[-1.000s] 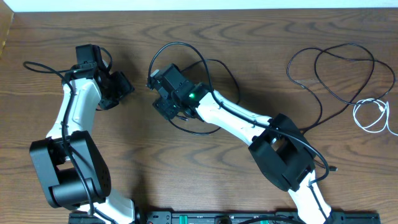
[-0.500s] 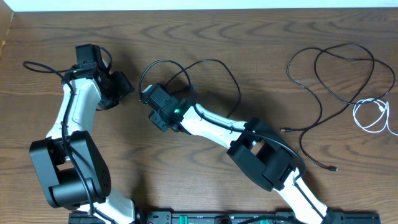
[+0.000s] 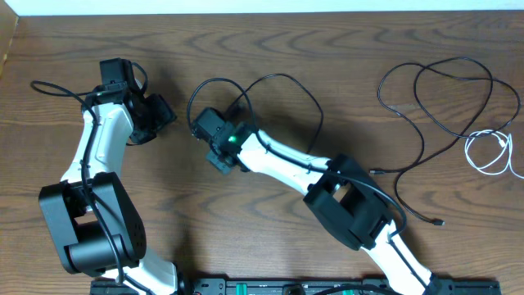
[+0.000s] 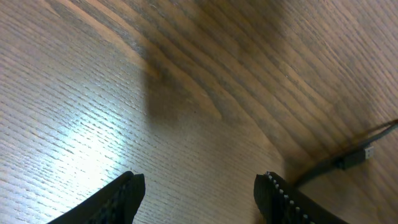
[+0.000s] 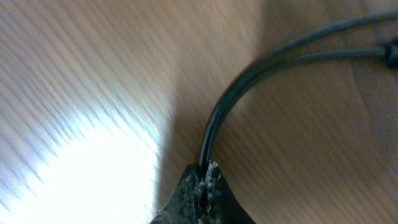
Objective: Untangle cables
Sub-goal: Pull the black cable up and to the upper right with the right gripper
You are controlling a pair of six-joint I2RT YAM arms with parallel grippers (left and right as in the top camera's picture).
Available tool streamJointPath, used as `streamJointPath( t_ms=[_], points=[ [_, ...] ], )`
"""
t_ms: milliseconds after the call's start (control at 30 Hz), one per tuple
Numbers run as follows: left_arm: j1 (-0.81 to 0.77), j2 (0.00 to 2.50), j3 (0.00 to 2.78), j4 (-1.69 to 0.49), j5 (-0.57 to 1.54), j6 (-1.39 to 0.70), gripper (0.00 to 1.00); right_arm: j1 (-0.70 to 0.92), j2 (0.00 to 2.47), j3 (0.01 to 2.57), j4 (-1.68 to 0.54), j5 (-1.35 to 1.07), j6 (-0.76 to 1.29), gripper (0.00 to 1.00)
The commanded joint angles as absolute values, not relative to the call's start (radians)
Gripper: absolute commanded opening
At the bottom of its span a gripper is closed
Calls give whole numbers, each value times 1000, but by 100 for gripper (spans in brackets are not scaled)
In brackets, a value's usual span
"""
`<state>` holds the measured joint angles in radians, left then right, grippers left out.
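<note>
The right gripper [image 5: 200, 179] is clamped on a black cable [image 5: 214, 124], and two strands of it curve away from the tips. The left gripper [image 4: 199, 190] has its jaws apart, with a plug end [image 4: 359, 155] just beside them. The white cable [image 3: 487, 152] lies well apart from both grippers.

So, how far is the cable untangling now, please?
Done: little that I can confirm. In hand: the right gripper is shut on a black cable, while the left gripper is open and holds nothing. Left: the black cable loops at the right side cross each other, and the white cable lies right beside them, perhaps touching.
</note>
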<state>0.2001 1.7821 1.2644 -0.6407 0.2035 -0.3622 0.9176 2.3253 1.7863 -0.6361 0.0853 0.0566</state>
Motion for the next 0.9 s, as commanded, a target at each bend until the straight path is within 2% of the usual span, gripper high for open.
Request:
streamJointPath(
  t_ms=[0,567,867],
  points=[
    [197,1777,1262,-641,197,-360,63,868,2277,1859,-744,99,-32,1],
    [197,1777,1262,-642,197,-360,63,637,2131,1911,-1009,151,-110,1],
    [197,1777,1262,-642,197,-360,63,631,2123,1899,-1051,-307,-136,1]
  ],
)
